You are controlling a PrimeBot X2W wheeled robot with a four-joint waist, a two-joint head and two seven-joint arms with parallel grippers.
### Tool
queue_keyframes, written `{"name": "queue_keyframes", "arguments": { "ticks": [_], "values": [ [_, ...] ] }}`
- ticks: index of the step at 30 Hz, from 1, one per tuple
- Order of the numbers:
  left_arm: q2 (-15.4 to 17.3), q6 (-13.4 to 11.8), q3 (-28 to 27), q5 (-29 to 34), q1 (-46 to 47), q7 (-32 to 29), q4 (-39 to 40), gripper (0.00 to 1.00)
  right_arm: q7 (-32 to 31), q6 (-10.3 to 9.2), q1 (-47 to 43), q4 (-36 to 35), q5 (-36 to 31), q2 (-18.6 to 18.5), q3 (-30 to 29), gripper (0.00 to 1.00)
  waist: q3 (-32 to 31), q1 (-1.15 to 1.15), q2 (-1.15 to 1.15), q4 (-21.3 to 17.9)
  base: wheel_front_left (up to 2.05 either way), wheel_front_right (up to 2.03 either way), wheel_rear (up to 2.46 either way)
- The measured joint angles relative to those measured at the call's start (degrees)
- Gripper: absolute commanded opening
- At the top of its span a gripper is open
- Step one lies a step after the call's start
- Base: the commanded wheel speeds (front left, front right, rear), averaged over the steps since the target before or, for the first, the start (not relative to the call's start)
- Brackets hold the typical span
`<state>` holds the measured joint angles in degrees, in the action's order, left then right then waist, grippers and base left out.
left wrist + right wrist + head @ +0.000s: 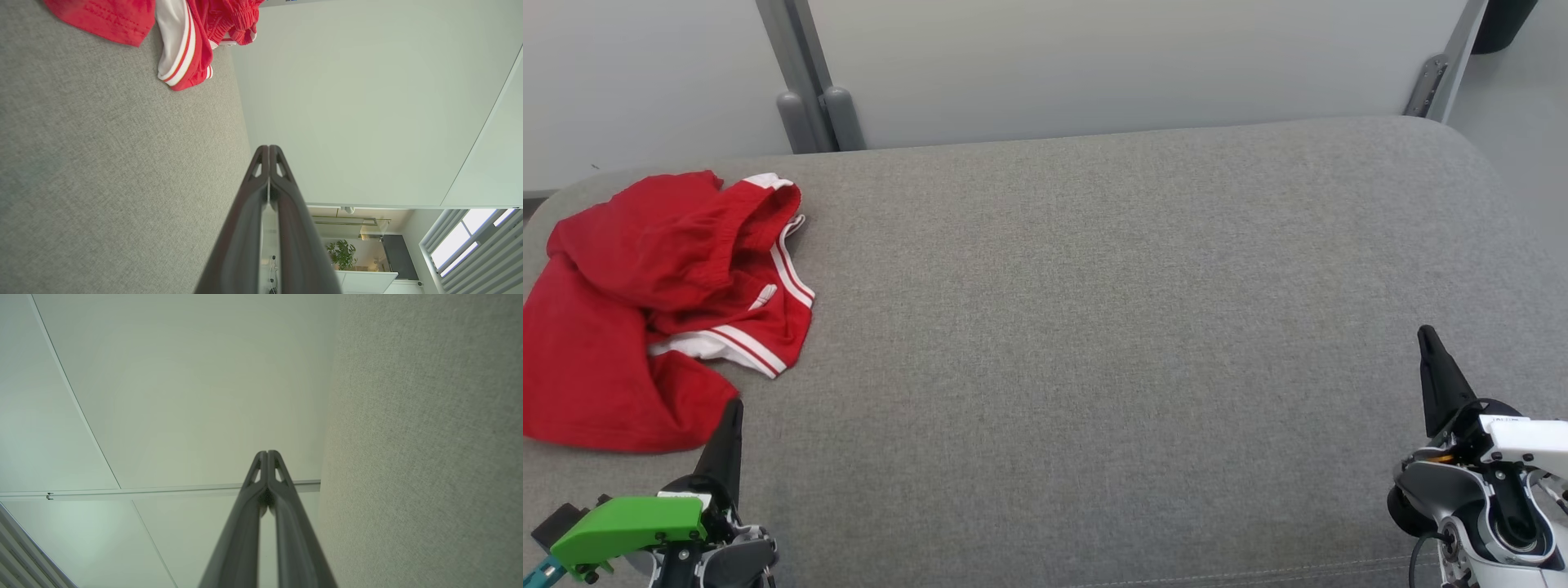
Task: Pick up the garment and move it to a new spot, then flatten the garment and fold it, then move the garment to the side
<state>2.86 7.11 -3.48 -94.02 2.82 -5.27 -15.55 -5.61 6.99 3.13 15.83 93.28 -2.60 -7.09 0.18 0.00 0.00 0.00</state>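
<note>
Left gripper [733,408] sits clenched and empty, red garment [645,302] crumpled just beside its tips; right gripper [1426,333], likewise clenched, lies well apart.

Grey fabric surface [1094,310], pale wall panels [1111,57]

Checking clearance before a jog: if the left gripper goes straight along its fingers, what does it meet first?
Probably the pale wall panel, though in the head view the shut left gripper sits right by the red garment's striped hem. The left wrist view puts the cloth off-axis, with the pale wall beyond.
</note>
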Motion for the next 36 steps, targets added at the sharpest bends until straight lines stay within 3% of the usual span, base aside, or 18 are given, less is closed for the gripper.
{"name": "queue_keyframes", "arguments": {
  "ticks": [36],
  "values": [
    [-0.03,0.0,-0.09,0.0,0.01,-0.08,0.0,0.0,0.0,0.0,0.0,0.0,-0.01,0.01,-0.04,0.0,0.0,0.0,0.0,0.0,0.0,0.0,0.0]
  ]
}}
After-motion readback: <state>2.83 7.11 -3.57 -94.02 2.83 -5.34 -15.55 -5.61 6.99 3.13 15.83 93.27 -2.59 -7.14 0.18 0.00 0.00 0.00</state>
